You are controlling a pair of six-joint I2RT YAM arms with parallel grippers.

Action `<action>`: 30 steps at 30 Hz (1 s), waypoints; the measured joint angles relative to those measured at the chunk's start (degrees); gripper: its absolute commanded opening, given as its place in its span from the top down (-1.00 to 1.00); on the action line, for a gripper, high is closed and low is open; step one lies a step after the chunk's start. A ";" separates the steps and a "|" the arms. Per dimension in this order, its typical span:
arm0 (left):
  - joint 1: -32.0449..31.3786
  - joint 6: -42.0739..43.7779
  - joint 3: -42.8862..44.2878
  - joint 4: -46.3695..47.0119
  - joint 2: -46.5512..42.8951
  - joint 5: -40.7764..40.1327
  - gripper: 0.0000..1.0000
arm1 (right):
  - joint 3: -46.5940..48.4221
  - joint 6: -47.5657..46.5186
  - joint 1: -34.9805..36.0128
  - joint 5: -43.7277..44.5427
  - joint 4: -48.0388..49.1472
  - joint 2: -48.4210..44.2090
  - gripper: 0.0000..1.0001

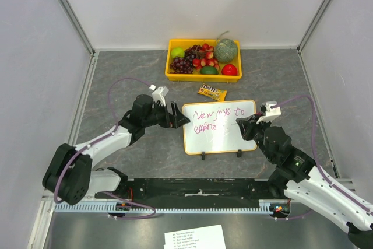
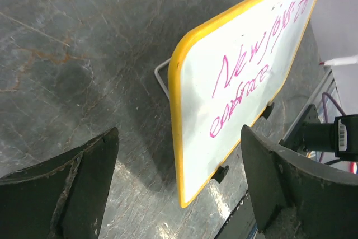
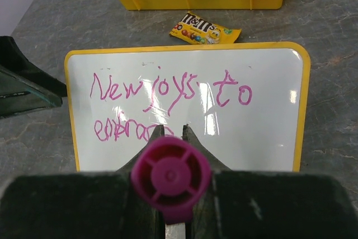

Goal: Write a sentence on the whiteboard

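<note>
The whiteboard (image 1: pixel 227 139) stands tilted on its two black clip feet at mid-table, orange-yellow framed. Pink-purple cursive on it, the sentence (image 1: pixel 213 115), reads "New joys to" with a second line begun below. My left gripper (image 1: pixel 178 115) is open at the board's left edge. In the left wrist view that yellow edge (image 2: pixel 174 110) lies between the wide-apart fingers (image 2: pixel 89 160) without touching them. My right gripper (image 3: pixel 172 130) is shut on a pink-purple marker (image 3: pixel 170 177), its tip hidden off to the right of the end of the second line (image 3: pixel 126 131) on the whiteboard (image 3: pixel 268 132).
A yellow tray (image 1: pixel 172 75) of fruit sits behind the board, with a packet of M&M's (image 1: pixel 212 92) between them. A printed paper sheet (image 1: pixel 195 238) lies below the arm bases. Grey walls close in the table on three sides.
</note>
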 measured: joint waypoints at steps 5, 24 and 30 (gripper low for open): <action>0.00 0.00 0.00 -2.95 -6.29 -3.04 -0.87 | 0.02 0.57 0.00 -1.01 -0.70 0.09 1.00; 0.00 0.50 6.14 -13.55 -17.77 -8.63 -0.88 | 0.11 5.16 0.00 -6.97 -5.20 -1.66 1.00; 0.00 0.44 6.23 -13.53 -17.77 -9.18 -0.88 | 0.11 6.16 0.00 -9.92 -5.60 -1.79 1.00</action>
